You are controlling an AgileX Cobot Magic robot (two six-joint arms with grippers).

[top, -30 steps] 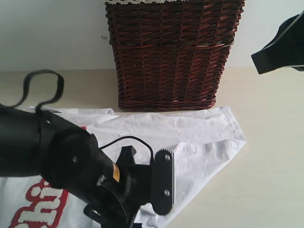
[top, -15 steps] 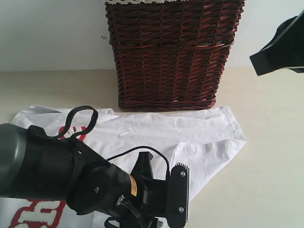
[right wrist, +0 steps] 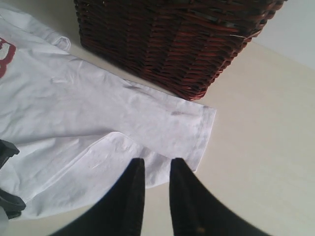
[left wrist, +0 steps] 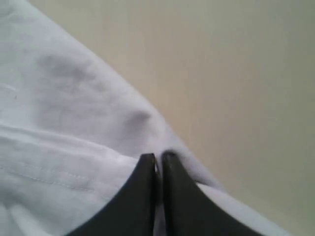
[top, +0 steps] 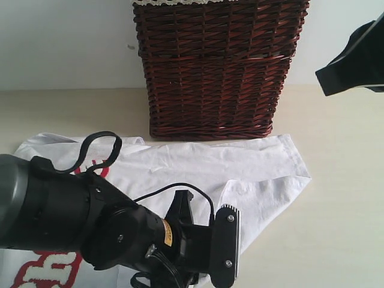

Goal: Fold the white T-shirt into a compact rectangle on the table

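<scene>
Nearest you in the exterior view, the left arm (top: 66,222) fills the lower left corner. It covers much of the white T-shirt (top: 240,162), which lies spread on the worktop (top: 342,210). Red letters (top: 42,270) on the shirt peek out beside that arm.

The left wrist view and the exterior view both give you the left tool (left wrist: 158,162). Its two fingers are pressed together at the shirt's edge, pinching a thin fold of white cloth, with bare worktop just beyond.

The right tool (right wrist: 156,167) hangs over the worktop near the shirt's right end, its fingers a little apart with nothing between them. In the exterior view the right arm (top: 354,57) is only a black shape at the upper right.

The right wrist view shows the shirt's right end best: a flap is folded over onto the layer beneath.

Beyond the shirt stands the dark wicker basket (top: 219,72), its foot right at the shirt's far edge; you cannot tell whether they touch. No view looks into it, so its contents are hidden. The exterior view alone shows white lace trim (top: 168,2) at its rim.
</scene>
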